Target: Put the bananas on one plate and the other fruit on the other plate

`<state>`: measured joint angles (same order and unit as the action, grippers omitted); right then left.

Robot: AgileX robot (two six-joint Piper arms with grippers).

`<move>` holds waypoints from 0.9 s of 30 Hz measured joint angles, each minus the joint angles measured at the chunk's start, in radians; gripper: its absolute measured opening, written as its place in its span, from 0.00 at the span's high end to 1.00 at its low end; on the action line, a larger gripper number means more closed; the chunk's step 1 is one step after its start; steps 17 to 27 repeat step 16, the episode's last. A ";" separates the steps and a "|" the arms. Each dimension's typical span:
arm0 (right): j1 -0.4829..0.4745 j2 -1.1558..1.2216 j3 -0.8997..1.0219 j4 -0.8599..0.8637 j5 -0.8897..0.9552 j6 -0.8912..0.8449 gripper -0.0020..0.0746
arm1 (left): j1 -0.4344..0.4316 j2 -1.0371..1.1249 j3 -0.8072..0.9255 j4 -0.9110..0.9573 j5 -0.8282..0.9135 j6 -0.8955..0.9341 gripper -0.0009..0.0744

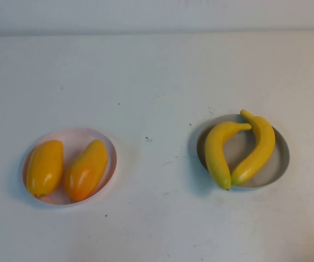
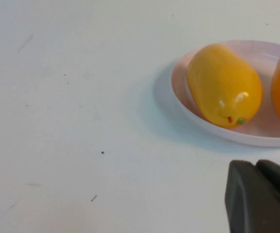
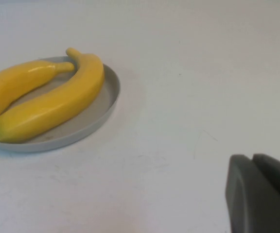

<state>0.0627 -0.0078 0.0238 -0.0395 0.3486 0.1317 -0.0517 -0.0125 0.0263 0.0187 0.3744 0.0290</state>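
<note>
White scuffed table (image 1: 157, 71), pale wall (image 1: 157, 13) behind.

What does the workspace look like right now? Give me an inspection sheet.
Surface: white table, scuffed, small dark specks.
Job's things: two bananas lie on the grey-blue plate on the robot's right; two mango-like fruits lie side by side on the pink plate on its left.
Clutter: nothing seen.
Grippers: left gripper near the pink plate, jaws shut, empty; right gripper near the grey-blue plate, jaws shut, empty. Neither shows in the high view.
Cables: nothing seen.
Surroundings: pale wall behind the table.
</note>
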 joint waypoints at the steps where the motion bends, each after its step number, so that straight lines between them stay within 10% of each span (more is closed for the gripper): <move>1: 0.000 0.000 0.000 0.000 0.011 0.000 0.99 | 0.000 0.000 0.000 0.000 0.000 0.000 0.99; 27: 0.000 0.000 0.000 0.002 0.027 0.000 0.99 | 0.000 0.000 0.000 0.000 0.000 0.000 0.99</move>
